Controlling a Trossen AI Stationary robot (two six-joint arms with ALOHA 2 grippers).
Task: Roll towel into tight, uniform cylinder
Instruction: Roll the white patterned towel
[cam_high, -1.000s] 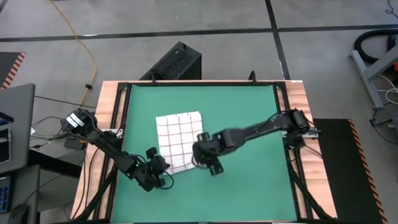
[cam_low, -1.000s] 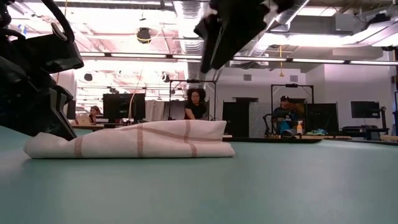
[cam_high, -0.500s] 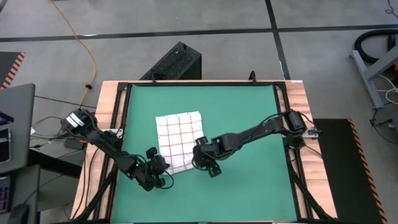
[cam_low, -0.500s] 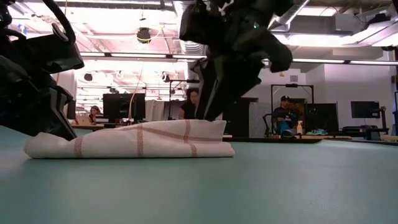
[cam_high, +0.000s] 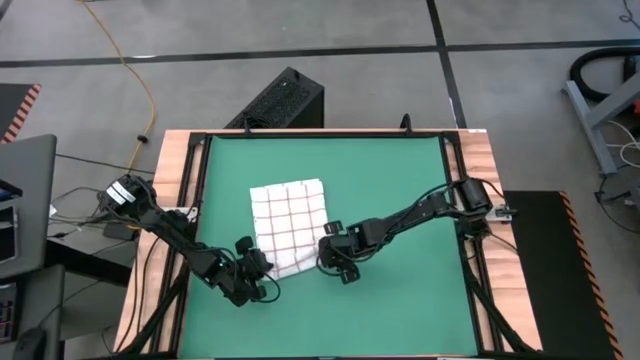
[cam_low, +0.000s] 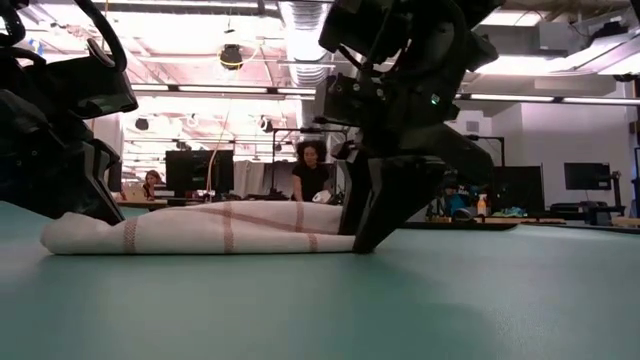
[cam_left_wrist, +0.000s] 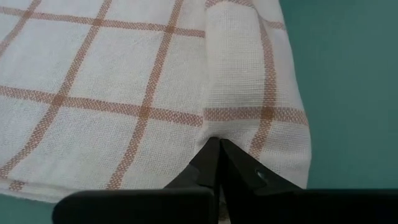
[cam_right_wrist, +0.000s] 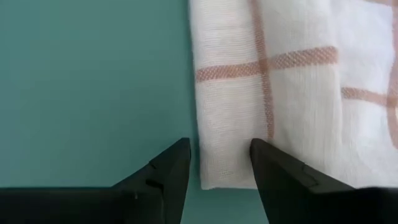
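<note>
A: Towel (cam_high: 289, 222) lies on the green mat (cam_high: 400, 190), near edge rolled. Left hand (cam_high: 262, 268) pinched together on that roll.

B: Right hand (cam_right_wrist: 214, 163), fingers apart, straddles the roll's other corner.

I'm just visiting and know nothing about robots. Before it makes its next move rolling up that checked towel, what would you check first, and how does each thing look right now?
1. Left gripper has hold of the towel: ok, its fingers are shut on the near rolled edge.
2. Right gripper is placed at the other end of that edge: ok, it sits open at the corner, one finger either side of the cloth edge.
3. Right gripper is down at the green mat: ok, the low view shows its fingertips at the surface.
4. Roll is even along its length: cannot tell; the right gripper hides one end in the low view.
5. Rest of the towel lies flat on the mat: ok.
</note>
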